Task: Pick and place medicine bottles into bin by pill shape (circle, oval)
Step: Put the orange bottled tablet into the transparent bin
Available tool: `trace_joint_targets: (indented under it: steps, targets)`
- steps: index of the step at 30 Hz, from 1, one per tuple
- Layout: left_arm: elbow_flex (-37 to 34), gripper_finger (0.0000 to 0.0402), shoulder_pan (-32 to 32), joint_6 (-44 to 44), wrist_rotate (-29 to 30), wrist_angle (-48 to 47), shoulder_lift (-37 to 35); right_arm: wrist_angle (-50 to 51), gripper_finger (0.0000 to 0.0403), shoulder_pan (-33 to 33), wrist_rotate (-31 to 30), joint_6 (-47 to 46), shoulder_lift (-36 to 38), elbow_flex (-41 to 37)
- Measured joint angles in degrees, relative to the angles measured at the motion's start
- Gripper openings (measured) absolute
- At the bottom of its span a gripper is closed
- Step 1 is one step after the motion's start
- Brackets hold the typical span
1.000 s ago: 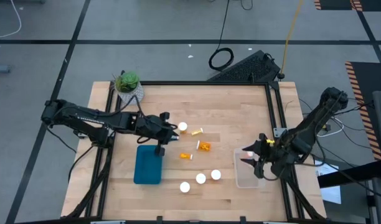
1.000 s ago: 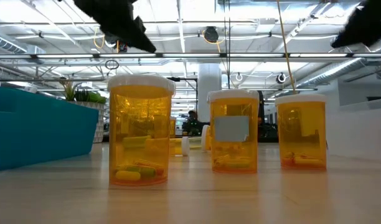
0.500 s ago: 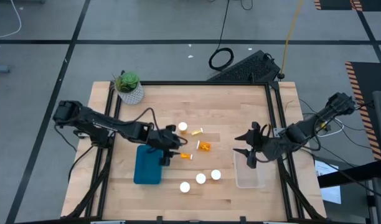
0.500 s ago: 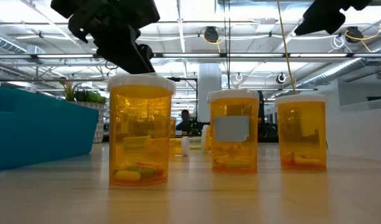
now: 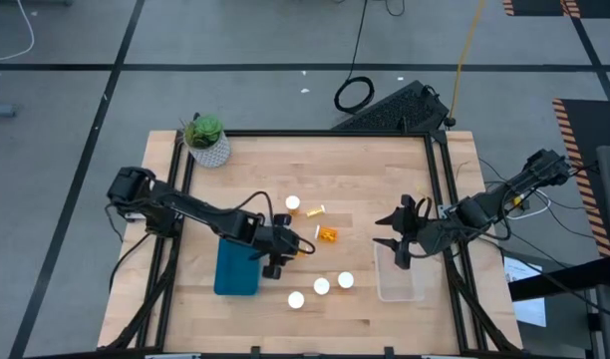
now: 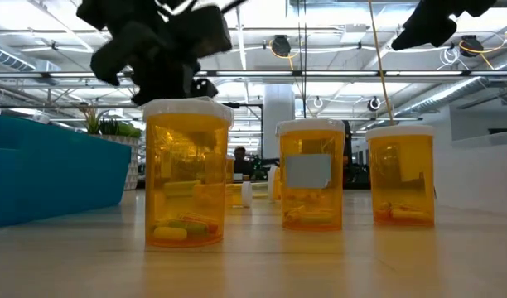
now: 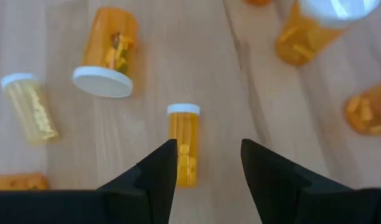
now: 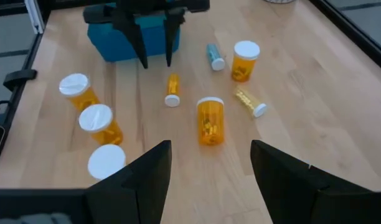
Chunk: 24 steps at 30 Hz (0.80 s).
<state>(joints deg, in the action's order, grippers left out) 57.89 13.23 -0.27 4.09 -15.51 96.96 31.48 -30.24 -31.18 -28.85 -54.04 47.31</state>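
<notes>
Several orange medicine bottles with white caps are on the table. Three stand in a row near the front edge, and show close up in the low view. Others stand or lie at the middle. A slim bottle lies on its side beside the blue bin. My left gripper hovers open over it, a finger on either side, not touching. My right gripper is open over the far end of the clear bin.
A green plant in a white pot stands at the far left corner. The black frame rails run along the table's edges. A wider bottle and another slim one lie close to the left gripper.
My left gripper has gone from the far bottles toward the table's near edge and a little right, along the blue bin, to the slim lying bottle, opening wider. My right gripper has gone slightly toward the far edge and centre, then held still.
</notes>
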Motion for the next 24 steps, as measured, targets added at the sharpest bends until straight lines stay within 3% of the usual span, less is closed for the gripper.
trace_joint_targets:
  steps: [24]
  targets:
    - [-0.04, 0.0182, -1.62, 3.59, 2.92, -2.26, 5.12, -1.5, 0.0212, 0.02, 0.0, 2.36, 0.0, 0.0]
